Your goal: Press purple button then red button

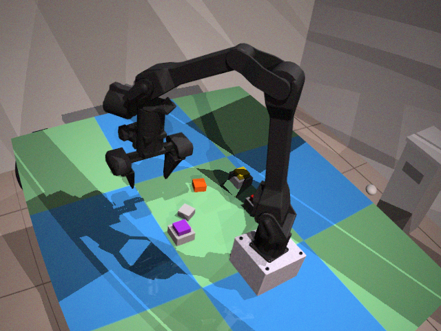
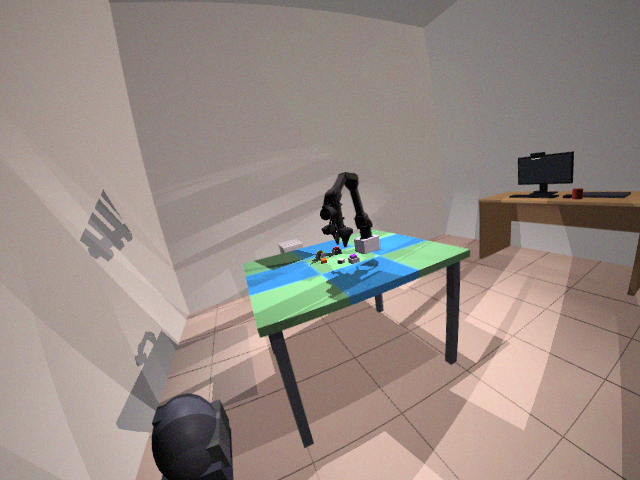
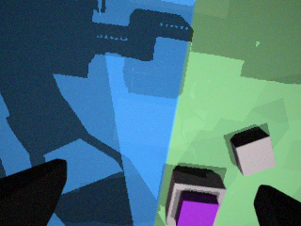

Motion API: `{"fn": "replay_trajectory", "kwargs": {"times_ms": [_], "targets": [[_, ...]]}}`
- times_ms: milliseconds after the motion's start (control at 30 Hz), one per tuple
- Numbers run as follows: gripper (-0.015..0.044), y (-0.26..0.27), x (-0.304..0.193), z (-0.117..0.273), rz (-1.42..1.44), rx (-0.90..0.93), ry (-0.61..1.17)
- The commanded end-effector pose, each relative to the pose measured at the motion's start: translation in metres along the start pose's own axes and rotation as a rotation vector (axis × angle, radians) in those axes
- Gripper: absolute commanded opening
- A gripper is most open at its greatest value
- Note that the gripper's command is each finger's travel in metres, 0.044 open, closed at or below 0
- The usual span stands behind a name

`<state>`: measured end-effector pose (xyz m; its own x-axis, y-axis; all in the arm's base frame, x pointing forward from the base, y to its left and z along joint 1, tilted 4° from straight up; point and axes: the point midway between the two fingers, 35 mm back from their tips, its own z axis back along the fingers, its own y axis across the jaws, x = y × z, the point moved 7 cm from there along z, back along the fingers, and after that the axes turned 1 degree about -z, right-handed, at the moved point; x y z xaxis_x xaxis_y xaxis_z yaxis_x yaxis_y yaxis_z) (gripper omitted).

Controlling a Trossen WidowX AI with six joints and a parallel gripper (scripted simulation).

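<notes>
Your pincer [image 1: 149,176] hangs high above the green-and-blue checkered surface [image 1: 89,285], pointing down, with its two dark fingers [image 1: 171,163] spread wide and nothing between them. In the top view it sits toward 10 o'clock from the arm's grey base block [image 1: 267,265], well clear of everything on the surface. The purple button [image 1: 182,227] rests on its grey housing near the middle of that view, on the light green patch, and it stands raised, untouched. From the wrist camera you see that same purple button [image 3: 198,211] low in the picture at about 5 o'clock, lying between the two finger tips but far below them. A small grey block [image 1: 186,211] sits just beside the purple button at its 12 o'clock in the top view, apart from it; in the wrist view the same block [image 3: 254,153] appears at 1 o'clock from the button. An orange block [image 1: 199,185] lies farther off at 1 o'clock. The red button [image 1: 251,196] is mostly hidden behind the arm's lower column, with only a sliver of red showing. A yellow button [image 1: 241,173] stands just beyond it at 11 o'clock.
</notes>
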<state>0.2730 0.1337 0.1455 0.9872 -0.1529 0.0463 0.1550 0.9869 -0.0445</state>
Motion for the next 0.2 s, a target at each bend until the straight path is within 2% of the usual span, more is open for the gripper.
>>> {"fn": "replay_trajectory", "kwargs": {"times_ms": [0, 167], "targets": [[0.04, 0.0373, -0.0142, 0.0046, -0.006, -0.008, -0.005], [0.04, 0.0395, -0.0153, 0.0049, -0.006, -0.009, -0.005]]}}
